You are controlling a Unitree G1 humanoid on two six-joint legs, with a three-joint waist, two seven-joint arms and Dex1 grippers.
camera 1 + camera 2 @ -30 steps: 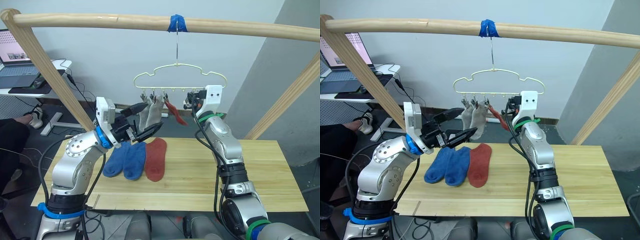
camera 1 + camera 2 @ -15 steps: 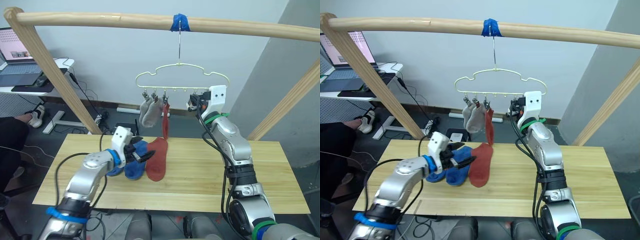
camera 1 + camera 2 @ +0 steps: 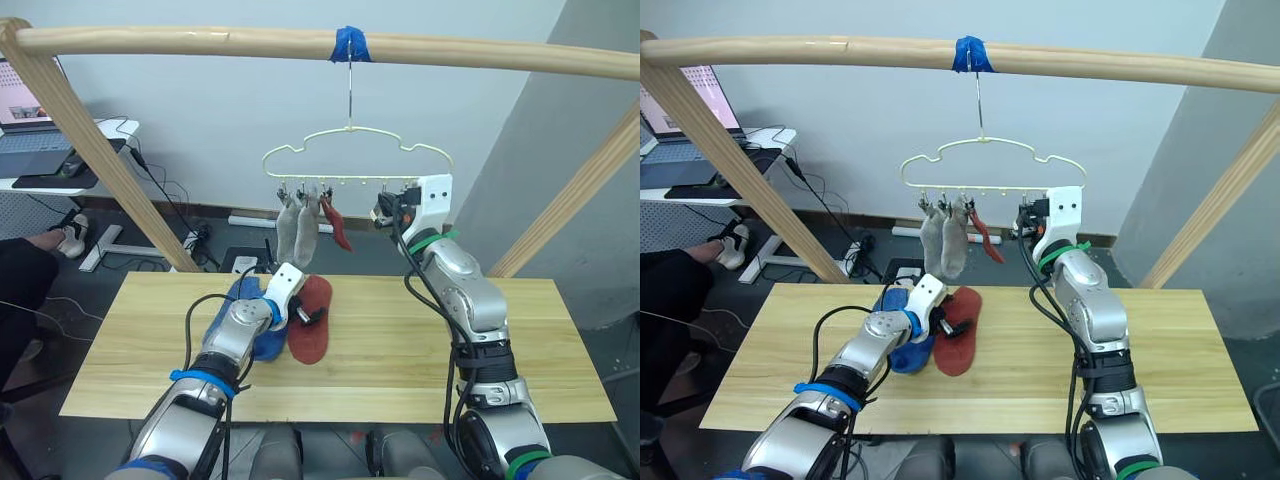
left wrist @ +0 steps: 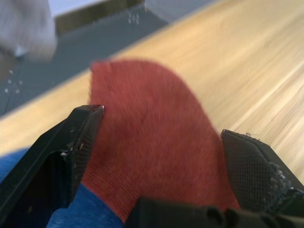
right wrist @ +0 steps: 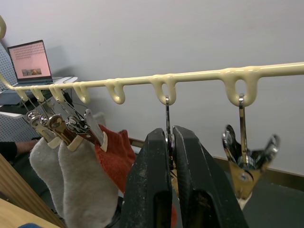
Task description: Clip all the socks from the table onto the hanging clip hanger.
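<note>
The pale clip hanger (image 3: 350, 140) hangs by its hook from the wooden pole. Two grey socks (image 3: 298, 232) and one rust-red sock (image 3: 335, 222) are clipped at its left end. Another rust-red sock (image 3: 312, 335) lies on the table (image 3: 420, 350), with two blue socks (image 3: 243, 294) beside it. My left gripper (image 4: 161, 142) is open low over the red sock on the table, one finger (image 4: 80, 137) on each side of it. My right gripper (image 5: 169, 161) is raised at the hanger bar and shut on a metal clip (image 5: 167, 118).
The round pole frame (image 3: 200, 40) spans overhead, and its slanted legs (image 3: 110, 170) stand at both table ends. A free clip (image 5: 247, 161) hangs next to the held one. Behind on the left stands a desk with a laptop (image 3: 20, 105).
My left arm came down from beside the hanging socks to the table and now straddles the red sock. The clipped red sock swings. The right gripper stayed at the hanger.
</note>
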